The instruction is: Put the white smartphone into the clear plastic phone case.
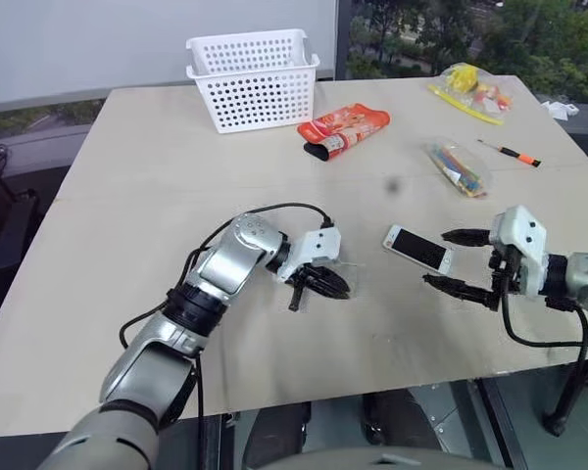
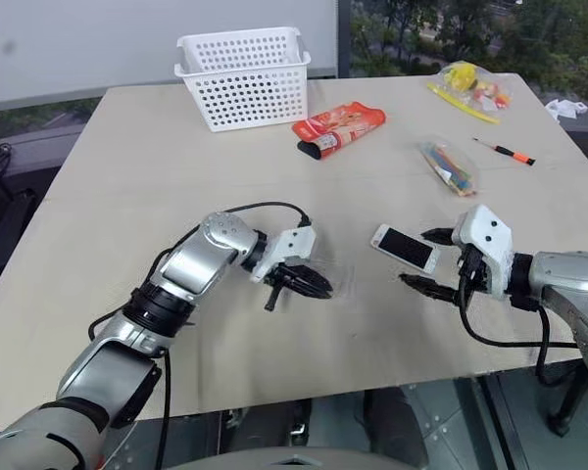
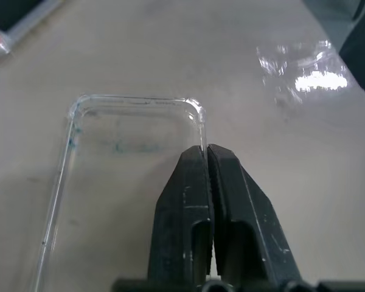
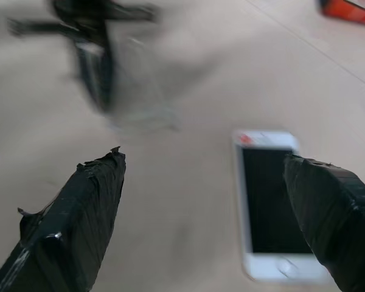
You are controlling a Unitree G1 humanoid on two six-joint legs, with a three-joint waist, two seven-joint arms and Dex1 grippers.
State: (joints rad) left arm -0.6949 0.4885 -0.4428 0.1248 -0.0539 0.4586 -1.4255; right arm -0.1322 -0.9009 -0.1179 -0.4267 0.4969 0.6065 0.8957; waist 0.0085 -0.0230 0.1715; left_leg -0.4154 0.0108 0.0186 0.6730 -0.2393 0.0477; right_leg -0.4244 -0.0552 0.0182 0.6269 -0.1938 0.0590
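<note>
Beige table (image 1: pixel 157 196) by windows; phone (image 1: pixel 418 249) is laid flat, screen up, right of centre, just beside the right gripper (image 1: pixel 454 259), whose fingers are spread wide, one on each side of the phone's near end, nothing held; clear case (image 3: pixel 109 158) is laid flat near the table's front middle; left gripper (image 3: pixel 205 152) is pinched on the case's edge by a corner, fingers nearly together; basket (image 1: pixel 252 78), red packet (image 1: pixel 343 130), stick bag (image 1: pixel 458 167), screwdriver (image 1: pixel 510 153) are set further back.
</note>
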